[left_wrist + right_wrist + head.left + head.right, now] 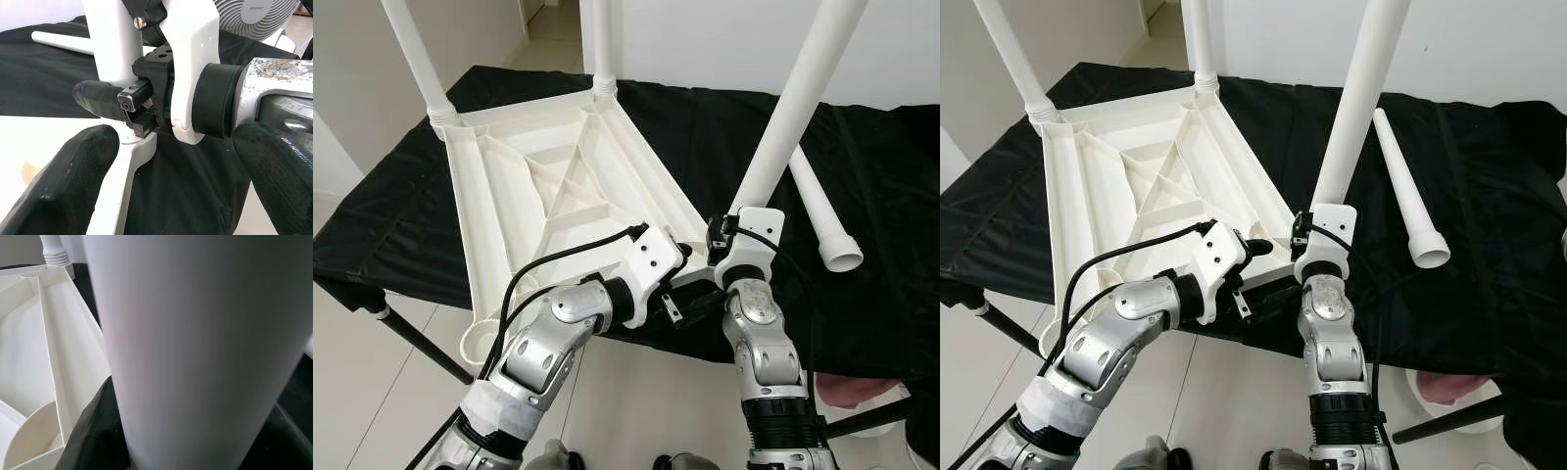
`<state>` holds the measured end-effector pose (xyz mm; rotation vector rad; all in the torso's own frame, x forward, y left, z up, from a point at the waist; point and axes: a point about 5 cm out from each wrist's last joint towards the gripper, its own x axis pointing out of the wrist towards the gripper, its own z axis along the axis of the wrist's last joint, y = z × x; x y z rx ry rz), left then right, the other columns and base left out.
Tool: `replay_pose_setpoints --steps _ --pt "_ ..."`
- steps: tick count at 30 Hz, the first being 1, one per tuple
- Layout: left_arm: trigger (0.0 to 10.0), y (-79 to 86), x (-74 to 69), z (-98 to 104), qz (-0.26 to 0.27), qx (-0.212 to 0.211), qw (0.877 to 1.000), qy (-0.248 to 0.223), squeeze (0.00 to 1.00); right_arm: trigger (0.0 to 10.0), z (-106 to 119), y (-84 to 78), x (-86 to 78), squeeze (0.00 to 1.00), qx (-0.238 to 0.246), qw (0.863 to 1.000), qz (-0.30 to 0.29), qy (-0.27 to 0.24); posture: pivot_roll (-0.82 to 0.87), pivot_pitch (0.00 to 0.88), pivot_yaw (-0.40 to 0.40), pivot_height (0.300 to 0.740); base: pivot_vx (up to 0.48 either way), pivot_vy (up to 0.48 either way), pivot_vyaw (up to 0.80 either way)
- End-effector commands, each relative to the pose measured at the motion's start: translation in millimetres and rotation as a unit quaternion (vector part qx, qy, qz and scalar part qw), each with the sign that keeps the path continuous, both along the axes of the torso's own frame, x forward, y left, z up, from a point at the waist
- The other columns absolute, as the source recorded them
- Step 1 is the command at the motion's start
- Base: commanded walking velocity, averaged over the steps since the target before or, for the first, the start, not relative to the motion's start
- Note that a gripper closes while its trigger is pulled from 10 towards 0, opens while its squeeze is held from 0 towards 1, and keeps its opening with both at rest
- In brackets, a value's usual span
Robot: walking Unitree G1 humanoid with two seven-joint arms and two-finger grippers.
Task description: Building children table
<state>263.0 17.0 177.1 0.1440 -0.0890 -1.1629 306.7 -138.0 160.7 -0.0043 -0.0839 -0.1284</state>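
Note:
A white plastic table top [509, 215] lies upside down on a black-draped table [401, 225]. Two white legs [416, 59] [602, 39] stand in its far corners. My right gripper [734, 217] is shut on the base of a third white leg [793, 108], held nearly upright at the near right corner. In the left wrist view its finger [93, 98] presses against that leg. My left gripper [695, 274] sits open beside the same corner, its fingers [63, 181] wide apart with the table top's edge between them.
A loose white leg [818, 201] lies on the cloth to the right. The near left corner socket [480, 338] overhangs the table's front edge. A white fan [264, 19] stands off to the right. A pink and white object [847, 390] lies on the floor at right.

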Motion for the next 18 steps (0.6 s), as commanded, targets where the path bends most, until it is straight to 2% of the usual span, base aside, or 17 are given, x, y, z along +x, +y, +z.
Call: replay_pose_setpoints --steps 1,4,5,6,10,12,15,16,17,18 --pt "10.0 1.5 3.4 -0.2 0.018 0.006 1.0 -0.007 0.0 10.0 -9.3 -1.3 -1.7 0.0 0.002 1.0 -0.006 0.028 -0.1 0.053 0.019 0.74 0.0 0.0 0.0" --pt "10.0 1.7 3.7 -0.1 0.018 0.006 1.0 -0.008 0.0 10.0 -8.2 -2.4 -1.2 0.0 0.001 1.0 -0.005 0.028 -0.1 0.053 0.019 0.74 0.0 0.0 0.0" --pt "10.0 1.7 3.9 -0.1 0.019 0.006 1.0 -0.008 0.0 10.0 -7.0 -3.7 -1.3 0.22 0.0 1.0 -0.01 0.027 -0.1 0.05 0.015 0.74 0.0 0.0 0.0" --pt "10.0 1.8 4.2 0.1 0.02 0.006 1.0 -0.009 0.0 10.0 -5.5 -4.2 -1.1 1.0 -0.003 1.0 -0.004 0.021 -0.1 0.05 0.015 0.74 0.0 0.0 0.0" --pt "10.0 2.1 4.6 0.4 0.02 0.006 1.0 -0.009 0.0 10.0 -4.3 -5.1 -0.3 1.0 -0.003 1.0 0.007 0.016 -0.1 0.049 0.016 0.74 0.0 0.0 0.0" --pt "10.0 2.9 5.4 0.9 0.022 0.006 1.0 -0.009 0.0 10.0 -1.0 -11.4 2.2 1.0 -0.017 0.999 0.051 0.005 -0.1 0.055 0.027 0.74 0.0 0.0 0.0" --pt "10.0 3.2 5.8 1.0 0.022 0.007 1.0 -0.01 0.0 10.0 0.2 -14.2 3.3 1.0 -0.02 0.998 0.064 0.002 -0.11 0.058 0.032 0.74 0.0 0.0 0.0" --pt "10.0 3.2 6.1 1.0 0.021 0.007 1.0 -0.01 0.0 10.0 3.4 -17.8 5.3 1.0 -0.028 0.995 0.098 -0.002 -0.11 0.059 0.034 0.74 0.0 0.0 0.0" --pt "10.0 3.2 6.1 1.0 0.021 0.007 1.0 -0.01 0.0 10.0 3.4 -17.8 5.3 1.0 -0.028 0.995 0.098 -0.002 -0.11 0.059 0.034 0.74 0.0 0.0 0.0" --pt "10.0 3.3 6.6 1.2 0.021 0.008 1.0 -0.01 0.0 10.0 6.0 -20.9 7.8 0.11 -0.044 0.99 0.137 -0.004 -0.11 0.057 0.036 0.74 0.0 0.0 0.0"
